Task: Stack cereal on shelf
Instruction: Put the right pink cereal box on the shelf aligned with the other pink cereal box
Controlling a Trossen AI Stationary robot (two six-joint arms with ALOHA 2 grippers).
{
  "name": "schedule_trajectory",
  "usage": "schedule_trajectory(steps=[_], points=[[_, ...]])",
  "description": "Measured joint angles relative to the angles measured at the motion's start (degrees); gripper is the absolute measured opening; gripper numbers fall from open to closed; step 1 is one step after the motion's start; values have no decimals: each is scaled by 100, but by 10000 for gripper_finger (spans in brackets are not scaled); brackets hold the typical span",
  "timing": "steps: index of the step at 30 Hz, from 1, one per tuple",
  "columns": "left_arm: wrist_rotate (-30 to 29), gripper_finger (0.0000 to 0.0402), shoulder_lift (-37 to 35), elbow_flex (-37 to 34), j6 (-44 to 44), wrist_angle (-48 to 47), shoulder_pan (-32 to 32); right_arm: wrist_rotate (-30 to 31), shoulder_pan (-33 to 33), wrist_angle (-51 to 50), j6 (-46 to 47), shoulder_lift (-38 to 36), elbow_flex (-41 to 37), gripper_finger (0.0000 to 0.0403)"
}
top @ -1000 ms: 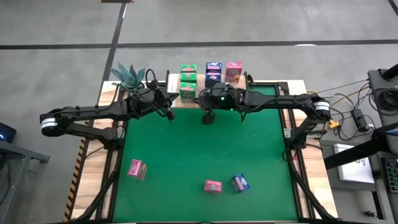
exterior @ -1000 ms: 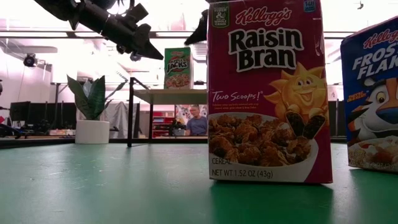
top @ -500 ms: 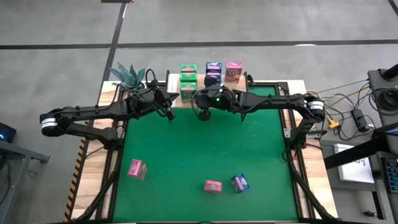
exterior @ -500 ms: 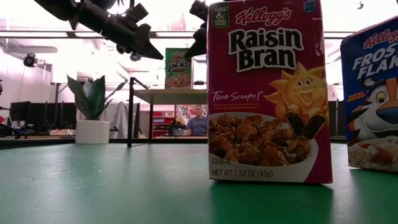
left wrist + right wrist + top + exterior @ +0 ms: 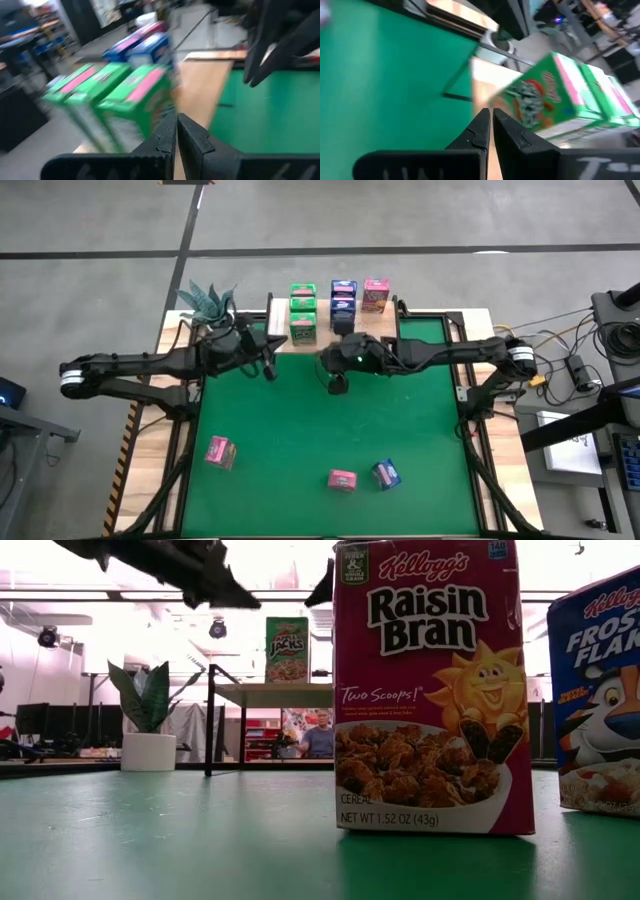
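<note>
The shelf (image 5: 372,320), a light wood plank, stands at the table's far edge. On it are three green cereal boxes (image 5: 302,310), blue boxes (image 5: 343,298) and a pink box (image 5: 376,293). Two pink boxes (image 5: 220,452) (image 5: 342,479) and a blue box (image 5: 386,473) rest on the green table near its front edge. My left gripper (image 5: 267,366) is shut and empty in the air just near of the green boxes (image 5: 125,95). My right gripper (image 5: 338,383) is shut and empty above the table, near of the shelf's middle; a green box (image 5: 545,100) lies ahead of it.
A potted plant (image 5: 205,302) stands at the far left corner beside the shelf. In the low view the pink Raisin Bran box (image 5: 430,690) and a blue box (image 5: 600,690) stand close to the camera, and a person (image 5: 322,735) sits in the room behind.
My right gripper first went toward the table's left edge along the shelf, then came back right and toward the near edge. My left gripper has risen and drawn back a little toward the left. No box has moved.
</note>
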Motion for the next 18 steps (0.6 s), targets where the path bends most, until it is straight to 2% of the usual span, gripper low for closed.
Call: schedule_trajectory(steps=[3, 7, 11, 14, 18], points=[[4, 0, -174, 0, 13, -10, -459, -420, 293, -318, 456, -207, 0, 12], [6, 0, -345, 0, 7, -36, -1135, -1342, 648, -689, 1162, -374, 0, 12], [11, 0, -369, 0, -2, -57, -1770, -2281, 970, -896, 2350, -456, 0, 12], [12, 0, -336, 0, 46, 29, -2124, -2330, 1227, -867, 3267, -456, 0, 13], [13, 0, -310, 78, 81, 54, -2376, -2313, 1635, -890, 3494, -434, 0, 13]])
